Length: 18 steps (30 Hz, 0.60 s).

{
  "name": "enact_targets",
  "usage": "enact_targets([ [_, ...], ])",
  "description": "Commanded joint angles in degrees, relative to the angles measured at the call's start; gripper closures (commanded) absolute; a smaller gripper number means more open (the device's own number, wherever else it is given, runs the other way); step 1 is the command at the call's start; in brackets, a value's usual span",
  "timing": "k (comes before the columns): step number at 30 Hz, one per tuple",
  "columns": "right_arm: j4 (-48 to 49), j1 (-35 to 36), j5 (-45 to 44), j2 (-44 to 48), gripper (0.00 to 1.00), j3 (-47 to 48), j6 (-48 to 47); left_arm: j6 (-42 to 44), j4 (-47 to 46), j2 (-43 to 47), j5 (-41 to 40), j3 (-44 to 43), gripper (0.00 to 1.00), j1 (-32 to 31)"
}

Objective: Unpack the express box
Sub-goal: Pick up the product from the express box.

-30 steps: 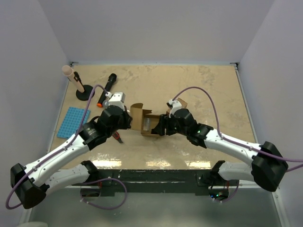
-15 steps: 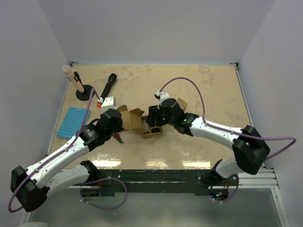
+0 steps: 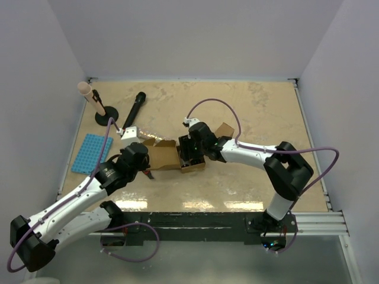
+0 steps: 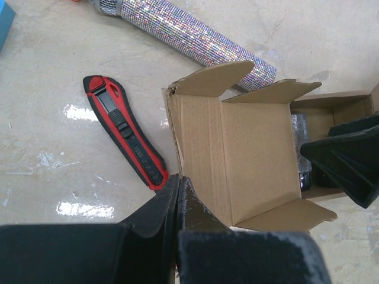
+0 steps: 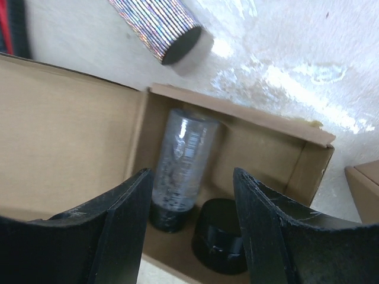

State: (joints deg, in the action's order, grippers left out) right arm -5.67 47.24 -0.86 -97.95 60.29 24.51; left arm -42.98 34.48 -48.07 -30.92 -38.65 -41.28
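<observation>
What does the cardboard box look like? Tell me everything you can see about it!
The cardboard box is plain brown and sits on the beige table with its flaps folded open. The left gripper looks shut on the edge of one big flap. Inside lie a clear bottle with a dark cap and a round black thing. The open right gripper hovers at the opening, fingers spread around the bottle. A red utility knife and a glittery tube lie close by.
</observation>
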Motion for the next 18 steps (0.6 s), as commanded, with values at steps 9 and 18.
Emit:
enact_targets([
  [9, -0.92, 2.06, -0.89, -3.83, 0.40, 2.99, -1.31, 0.18, -1.34, 1.40, -0.90, 0.51, 1.00, 0.23],
  [18, -2.50, 2.68, -1.95, -8.48, 0.49, 5.19, -2.10, 0.62, -2.05, 1.49, -0.37, 1.12, 1.00, 0.14],
])
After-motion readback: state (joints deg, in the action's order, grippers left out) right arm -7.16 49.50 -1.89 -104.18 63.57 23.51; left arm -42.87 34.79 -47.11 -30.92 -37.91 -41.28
